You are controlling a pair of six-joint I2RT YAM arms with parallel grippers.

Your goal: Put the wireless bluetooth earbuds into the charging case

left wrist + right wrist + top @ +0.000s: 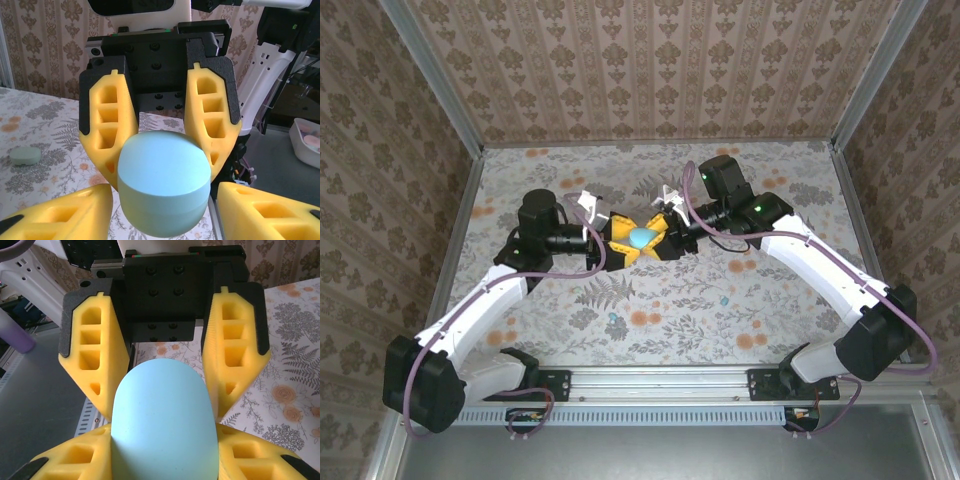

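The charging case, a light sky-blue oval, is shut and held above the table's middle, where both grippers meet. My right gripper is shut on it, its yellow fingers pressed flush to the case sides. My left gripper brackets the case from the other side. Thin gaps show between its fingers and the case, so it is open. Two tiny teal earbuds lie on the flowered table nearer the bases, one left of centre, the other right of centre.
A small pale green oval piece lies on the table to the left in the left wrist view. A white tub sits beyond the table's edge. An aluminium rail runs along the near edge, and patterned walls enclose the other three sides.
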